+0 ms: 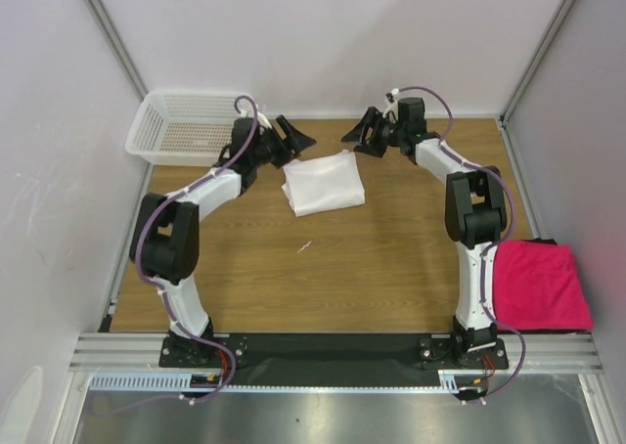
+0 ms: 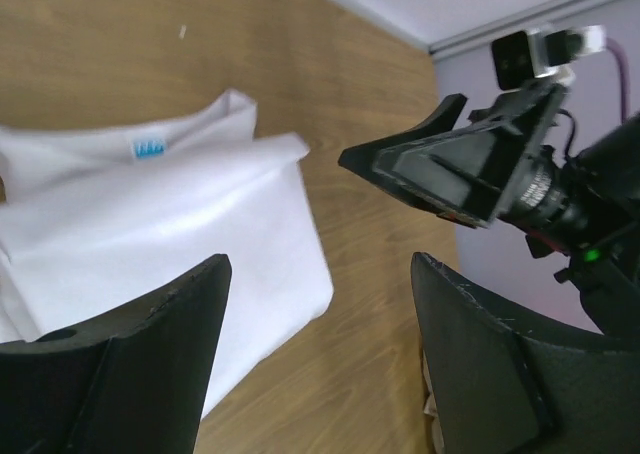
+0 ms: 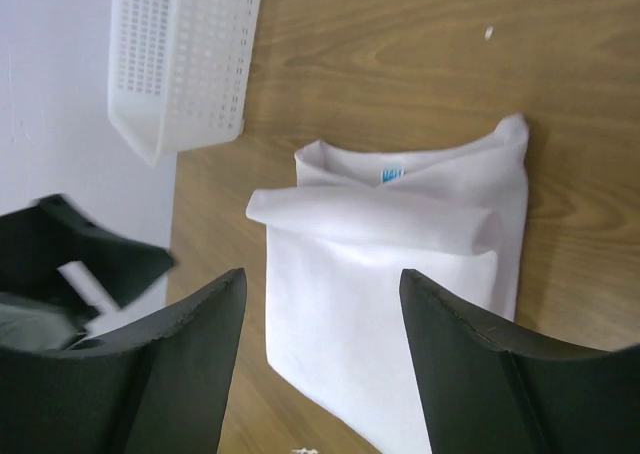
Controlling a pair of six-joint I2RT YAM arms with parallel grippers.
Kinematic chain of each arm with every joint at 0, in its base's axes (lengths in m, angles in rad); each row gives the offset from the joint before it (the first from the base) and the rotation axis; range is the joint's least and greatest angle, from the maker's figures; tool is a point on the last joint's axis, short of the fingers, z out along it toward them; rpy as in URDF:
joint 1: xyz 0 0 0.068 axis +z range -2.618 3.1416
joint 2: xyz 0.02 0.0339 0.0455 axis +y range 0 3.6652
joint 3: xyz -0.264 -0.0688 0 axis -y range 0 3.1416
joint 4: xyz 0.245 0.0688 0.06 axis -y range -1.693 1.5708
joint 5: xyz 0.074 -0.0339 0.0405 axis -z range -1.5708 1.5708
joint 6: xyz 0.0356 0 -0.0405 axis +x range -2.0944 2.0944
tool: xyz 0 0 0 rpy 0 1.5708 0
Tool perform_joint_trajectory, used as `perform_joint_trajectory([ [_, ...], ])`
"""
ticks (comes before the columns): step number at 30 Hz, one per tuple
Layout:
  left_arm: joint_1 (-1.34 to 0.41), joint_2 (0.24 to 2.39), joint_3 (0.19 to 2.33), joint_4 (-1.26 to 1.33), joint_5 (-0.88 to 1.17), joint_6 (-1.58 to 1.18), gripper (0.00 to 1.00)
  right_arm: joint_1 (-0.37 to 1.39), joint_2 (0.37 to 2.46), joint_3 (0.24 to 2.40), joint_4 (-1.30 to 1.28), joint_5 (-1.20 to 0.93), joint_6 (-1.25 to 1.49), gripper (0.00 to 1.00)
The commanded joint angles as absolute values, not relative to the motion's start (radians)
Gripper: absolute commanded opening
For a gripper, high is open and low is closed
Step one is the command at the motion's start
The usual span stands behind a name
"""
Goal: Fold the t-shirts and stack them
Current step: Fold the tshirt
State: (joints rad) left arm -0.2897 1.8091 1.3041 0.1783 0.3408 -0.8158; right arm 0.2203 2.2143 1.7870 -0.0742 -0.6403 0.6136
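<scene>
Both arms wear white shells, black joint housings and looping purple cables.

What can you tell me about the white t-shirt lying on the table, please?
The white t-shirt is plain soft cloth, folded into a rough, slightly skewed rectangle and lying flat on the wooden table, toward its far middle. A small blue-and-white tag shows at the collar edge, and a loose rolled fold of the top layer runs across just beside it. Only the table touches it: the left gripper and right gripper hang open near its far edge, both clear of the cloth.
</scene>
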Motion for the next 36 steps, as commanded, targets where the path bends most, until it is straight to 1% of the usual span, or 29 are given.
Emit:
perform_joint_trajectory([
  [1, -0.298, 1.877, 1.227, 0.426, 0.391, -0.982, 0.78, 0.245, 2.226, 1.727, 0.098, -0.689, 0.726, 0.69],
  [5, -0.298, 1.922, 1.216, 0.482, 0.367, -0.988, 0.78, 0.256, 2.261, 1.733, 0.138, -0.684, 0.735, 0.70],
  [11, -0.298, 1.996, 1.244, 0.497, 0.330, -0.980, 0.78, 0.256, 2.330, 1.769, 0.161, -0.661, 0.735, 0.70],
  [13, -0.293, 2.026, 1.249, 0.512, 0.325, -0.976, 0.78, 0.255, 2.365, 1.804, 0.149, -0.658, 0.730, 0.70],
  [18, -0.273, 2.103, 1.314, 0.506, 0.327, -0.971, 0.78, 0.250, 2.405, 1.848, 0.158, -0.635, 0.726, 0.70],
  [22, -0.261, 2.160, 1.373, 0.486, 0.313, -0.956, 0.78, 0.241, 2.436, 1.856, 0.251, -0.623, 0.767, 0.70],
  [27, -0.239, 2.213, 1.419, 0.503, 0.304, -0.974, 0.78, 0.238, 2.488, 1.910, 0.290, -0.612, 0.801, 0.70],
  [33, -0.232, 2.247, 1.482, 0.459, 0.319, -0.939, 0.78, 0.236, 2.531, 1.962, 0.278, -0.614, 0.798, 0.70],
  [36, -0.233, 2.241, 1.525, 0.416, 0.313, -0.894, 0.78, 0.236, 2.513, 1.977, 0.249, -0.609, 0.764, 0.70],
])
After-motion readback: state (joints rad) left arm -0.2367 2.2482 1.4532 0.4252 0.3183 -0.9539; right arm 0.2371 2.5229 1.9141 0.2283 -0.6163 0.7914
